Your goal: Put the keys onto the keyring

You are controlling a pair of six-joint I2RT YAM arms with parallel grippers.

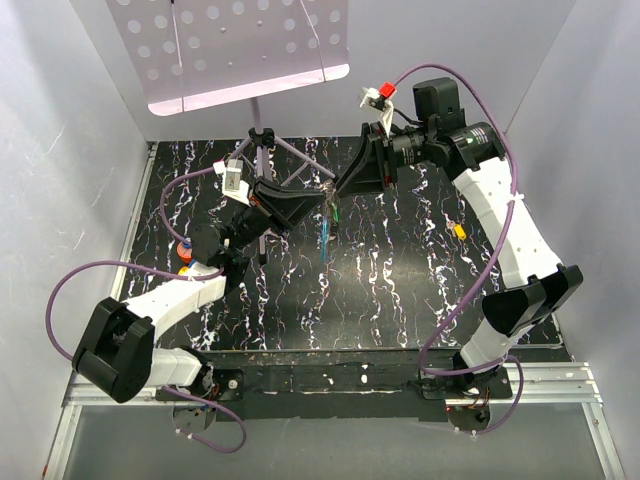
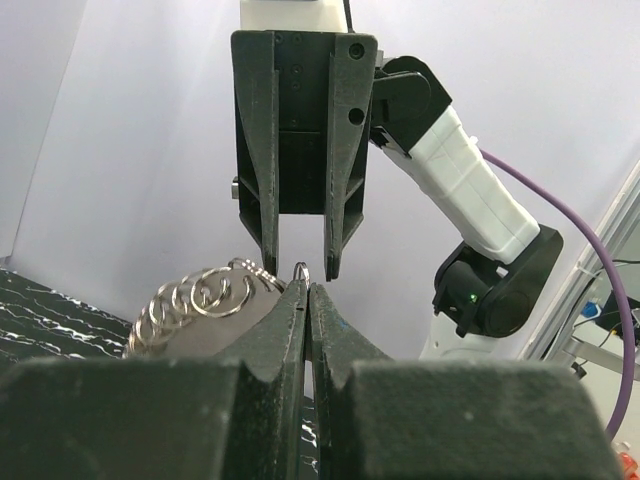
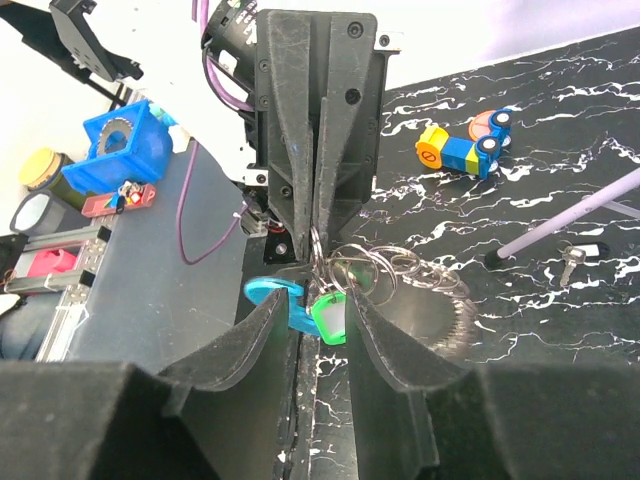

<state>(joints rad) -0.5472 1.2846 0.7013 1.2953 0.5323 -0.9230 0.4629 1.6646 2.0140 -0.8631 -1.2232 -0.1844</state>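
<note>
- Left gripper (image 2: 305, 288), reaching in from the left, has its fingers pressed together on a thin loop of the keyring (image 2: 210, 293), which it holds up off the table (image 3: 560, 110) at mid-scene.
- Below that pinch hang a light-blue tag (image 3: 272, 293) and the green-headed key (image 3: 328, 318). The key looks to be on the ring already, though the wrist views do not show the joint clearly.
- Right gripper (image 3: 318, 300) faces the left one tip to tip, its fingers spread either side of the green key and gripping nothing.
- Far right in the right wrist view, a small silvery key (image 3: 568, 264) lies loose on the table, well apart from both grippers — apparently work still to do.
- Judged from this, the task is partway along: one key likely threaded, at least one not.
</note>
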